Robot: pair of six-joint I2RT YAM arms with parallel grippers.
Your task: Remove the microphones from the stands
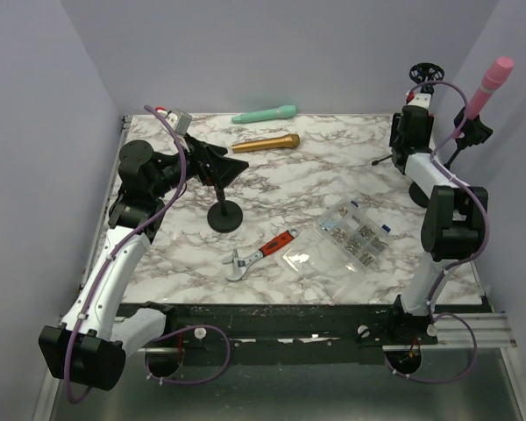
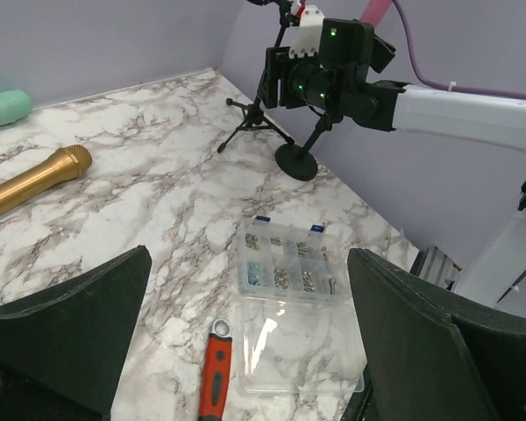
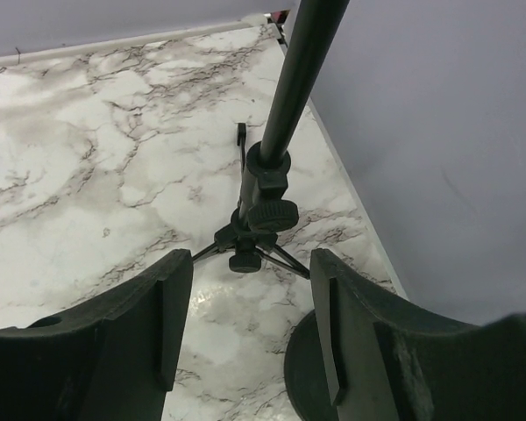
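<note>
A pink microphone (image 1: 492, 81) stands tilted in the clip of a black stand (image 1: 472, 130) at the far right edge; its tip shows in the left wrist view (image 2: 373, 9). That stand's round base (image 3: 309, 373) lies by my right gripper's right finger. My right gripper (image 1: 404, 147) (image 3: 250, 259) is open with nothing between its fingers, low beside a small tripod stand (image 3: 269, 189) with an empty clip (image 1: 427, 72). My left gripper (image 1: 221, 163) (image 2: 247, 259) hangs wide open and empty at the left, above a second round-base stand (image 1: 225, 216).
A teal microphone (image 1: 265, 114) and a gold microphone (image 1: 266, 141) lie at the back of the marble table (image 1: 333, 167). A red-handled wrench (image 1: 261, 253) and a clear box of screws (image 1: 351, 237) with its lid open lie in the middle. Purple walls close in on both sides.
</note>
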